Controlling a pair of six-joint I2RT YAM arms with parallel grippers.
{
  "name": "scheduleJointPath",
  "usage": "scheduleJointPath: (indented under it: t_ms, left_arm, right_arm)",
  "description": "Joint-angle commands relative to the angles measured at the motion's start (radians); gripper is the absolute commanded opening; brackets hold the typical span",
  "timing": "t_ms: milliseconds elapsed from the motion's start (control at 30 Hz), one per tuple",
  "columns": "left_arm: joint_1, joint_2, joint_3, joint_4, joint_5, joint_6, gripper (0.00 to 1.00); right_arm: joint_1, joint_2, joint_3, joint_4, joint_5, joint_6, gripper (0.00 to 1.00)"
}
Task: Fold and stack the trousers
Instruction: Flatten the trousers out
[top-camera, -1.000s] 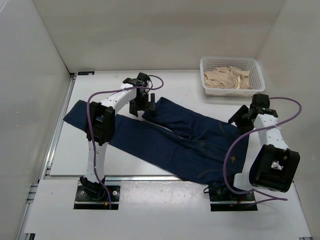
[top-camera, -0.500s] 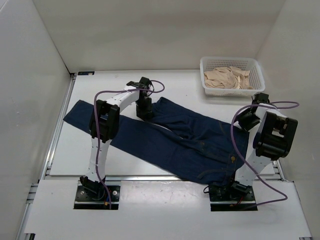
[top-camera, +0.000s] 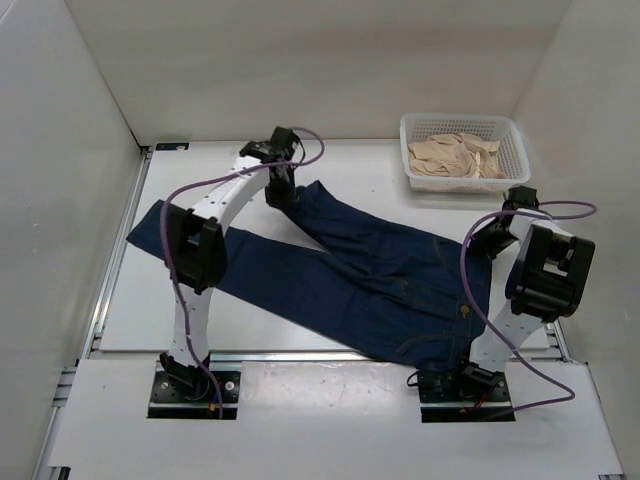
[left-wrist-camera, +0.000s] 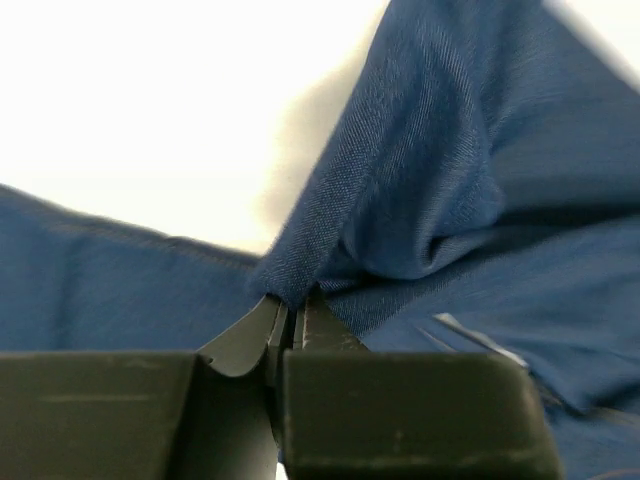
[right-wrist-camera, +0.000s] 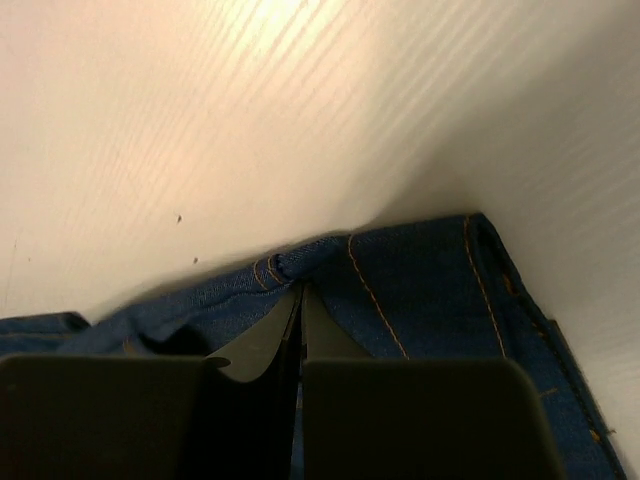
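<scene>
Left gripper pinches one leg of the trousers. Right gripper seems clamped on the waistband at right. The trousers lie diagonally across the table; move both ends together, cloth taut.

Overhead camera looks down from behind — wrist cameras hug trousers.

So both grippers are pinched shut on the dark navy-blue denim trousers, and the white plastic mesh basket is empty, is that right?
Not quite: the top external view shows the white plastic mesh basket holding crumpled beige cloth, not empty. The rest stands: the left gripper and right gripper are each pinched shut on the dark navy-blue denim trousers.
</scene>
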Motion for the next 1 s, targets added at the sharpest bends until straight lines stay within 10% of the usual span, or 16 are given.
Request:
scheduleJointPath:
  t_ms: [0, 233, 400, 433, 500, 633, 767, 867, 967]
  left_arm:
    - [-0.017, -0.28, 0.133, -0.075, -0.166, 0.002, 0.1]
    - [-0.041, -0.095, 0.504, -0.17, -0.067, 0.043, 0.1]
    - [-0.06, 0.1, 0.685, -0.161, 0.103, 0.052, 0.95]
    - [-0.06, 0.1, 0.661, -0.144, 0.103, 0.052, 0.97]
    - [-0.049, 0.019, 0.524, -0.104, 0.062, 0.063, 0.94]
    - [0.015, -0.15, 0.275, -0.06, -0.05, 0.048, 0.1]
    - [0.127, -0.28, 0.06, 0.006, -0.084, 0.025, 0.11]
    - [0.247, -0.279, -0.031, 0.028, 0.002, 0.002, 0.6]
    - [0.33, -0.189, -0.03, 0.028, 0.059, 0.002, 0.71]
  right_arm:
    - [0.0, -0.072, -0.029, 0.023, 0.032, -0.018, 0.0]
    - [0.01, -0.09, -0.069, 0.043, 0.065, -0.018, 0.0]
    - [0.01, -0.111, -0.078, 0.034, 0.099, -0.027, 0.0]
    - [0.01, -0.111, -0.078, 0.034, 0.099, -0.027, 0.0]
    - [0.01, -0.121, -0.078, 0.034, 0.099, -0.036, 0.0]
    - [0.01, -0.121, -0.078, 0.034, 0.085, -0.036, 0.0]
    - [0.01, -0.131, -0.078, 0.034, 0.064, -0.036, 0.0]
    - [0.01, -0.131, -0.078, 0.034, 0.053, -0.036, 0.0]
    - [0.01, -0.131, -0.078, 0.034, 0.042, -0.036, 0.0]
